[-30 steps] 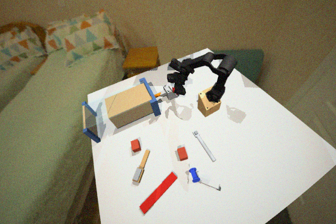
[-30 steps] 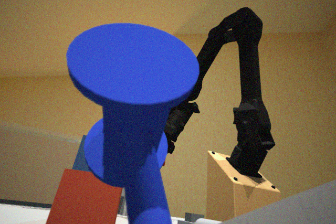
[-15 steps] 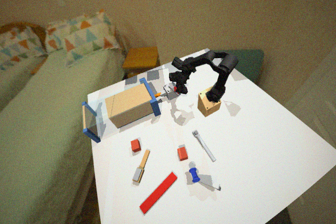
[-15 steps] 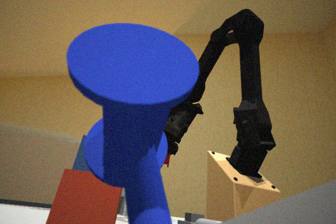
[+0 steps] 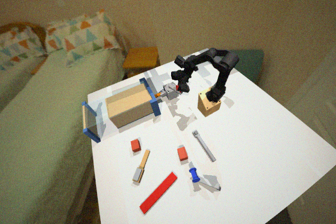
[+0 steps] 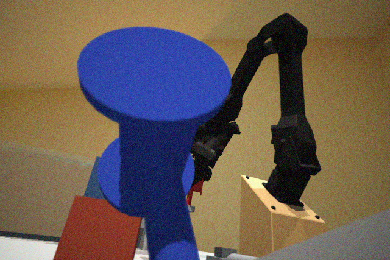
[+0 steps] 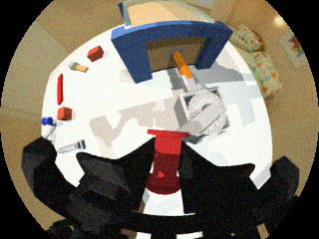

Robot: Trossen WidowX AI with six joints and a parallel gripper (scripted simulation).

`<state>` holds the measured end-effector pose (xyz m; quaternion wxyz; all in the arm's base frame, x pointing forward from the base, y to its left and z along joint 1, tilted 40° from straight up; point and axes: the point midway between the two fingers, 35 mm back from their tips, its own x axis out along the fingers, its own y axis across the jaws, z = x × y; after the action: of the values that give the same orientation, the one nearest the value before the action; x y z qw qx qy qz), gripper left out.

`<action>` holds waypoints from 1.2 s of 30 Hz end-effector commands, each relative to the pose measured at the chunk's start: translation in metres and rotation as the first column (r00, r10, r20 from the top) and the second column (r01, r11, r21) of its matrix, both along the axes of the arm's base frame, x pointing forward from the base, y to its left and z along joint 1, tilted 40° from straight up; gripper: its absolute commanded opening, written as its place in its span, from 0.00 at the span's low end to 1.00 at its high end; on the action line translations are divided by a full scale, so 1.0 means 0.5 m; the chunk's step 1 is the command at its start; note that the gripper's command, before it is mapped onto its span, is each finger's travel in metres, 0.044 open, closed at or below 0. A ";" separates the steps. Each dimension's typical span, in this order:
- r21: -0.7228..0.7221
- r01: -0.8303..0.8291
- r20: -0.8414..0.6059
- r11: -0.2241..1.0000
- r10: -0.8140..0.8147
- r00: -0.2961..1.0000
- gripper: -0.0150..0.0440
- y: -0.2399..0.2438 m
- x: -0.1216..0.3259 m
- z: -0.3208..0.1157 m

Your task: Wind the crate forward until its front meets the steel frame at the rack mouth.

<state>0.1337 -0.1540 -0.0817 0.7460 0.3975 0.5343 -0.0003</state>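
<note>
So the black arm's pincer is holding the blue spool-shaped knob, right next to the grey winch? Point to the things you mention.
Not quite: the pincer (image 5: 182,89) (image 7: 166,141) is closed on the red grip (image 7: 166,161), as the wrist view shows; the blue spool-shaped knob (image 5: 194,174) (image 6: 154,74) (image 7: 47,120) is out among the tools. It is indeed right next to the grey winch (image 5: 171,91) (image 7: 204,112).
</note>
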 end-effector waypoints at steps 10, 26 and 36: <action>0.000 0.002 -0.004 1.000 -0.002 1.000 0.52 -0.002 -0.009 -0.002; -0.001 0.002 -0.004 1.000 -0.002 1.000 1.00 -0.011 -0.008 0.006; -0.002 0.004 -0.001 1.000 -0.004 1.000 1.00 -0.084 -0.012 0.101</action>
<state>0.1299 -0.1945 -0.0391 0.7505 0.3947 0.5299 -0.0068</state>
